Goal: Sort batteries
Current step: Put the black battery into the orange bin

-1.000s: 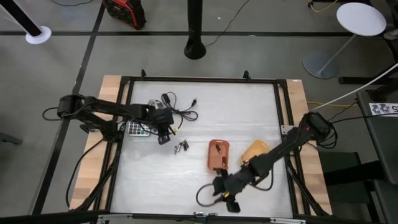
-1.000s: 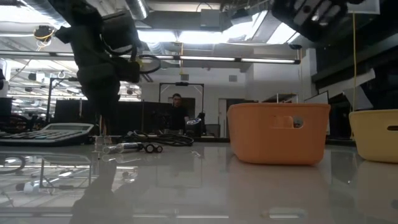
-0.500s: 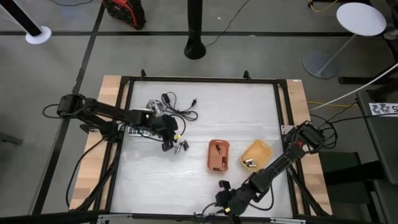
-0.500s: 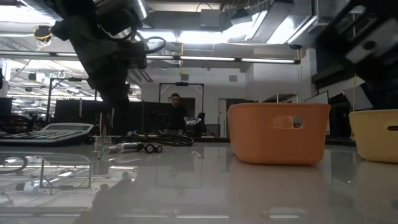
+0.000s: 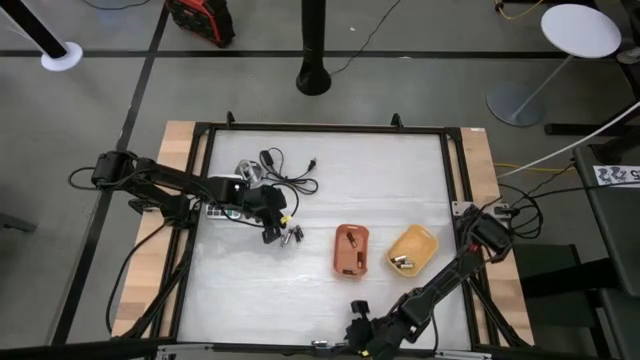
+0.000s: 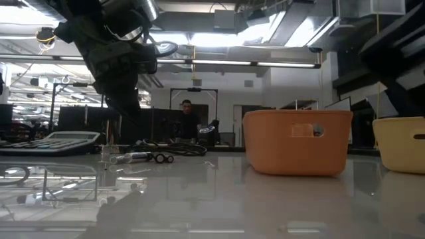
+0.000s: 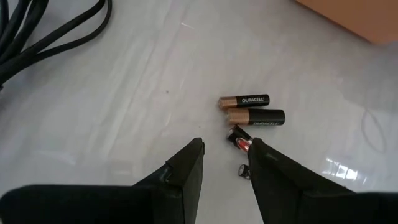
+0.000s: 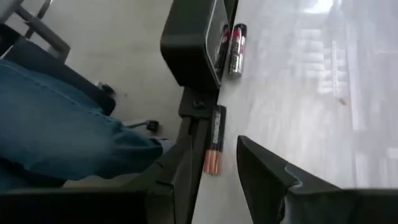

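Four loose batteries (image 5: 291,235) lie on the white table, also seen in the low view (image 6: 139,157). In the left wrist view two copper-and-black batteries (image 7: 255,116) lie side by side, with a smaller red-and-black battery (image 7: 239,139) nearer the fingers. My left gripper (image 7: 227,149) is open just short of them (image 5: 272,236). My right gripper (image 5: 362,325) is open at the table's near edge. In the right wrist view (image 8: 214,158) a copper-and-black battery (image 8: 215,140) lies on the table frame ahead of the gap. A red-and-black battery lies farther along that edge. My left gripper comes at the batteries slanting down from the table's left. One fingertip (image 7: 256,148) stands right beside the small red-and-black battery's end (image 7: 244,144). I cannot tell whether it touches. That battery lies flat on the table.
An orange tray (image 5: 350,250) and a yellow tray (image 5: 412,248) holding batteries sit right of the middle. A grey calculator (image 5: 222,208) and a black coiled cable (image 5: 285,180) lie behind the left gripper. A person in blue trousers (image 8: 56,124) is beyond the near edge.
My left gripper moved toward the loose batteries, to the right and nearer, then held still. My right arm swung away from the trays toward the table's near edge, uncovering the yellow tray, and its gripper now sits at that edge.
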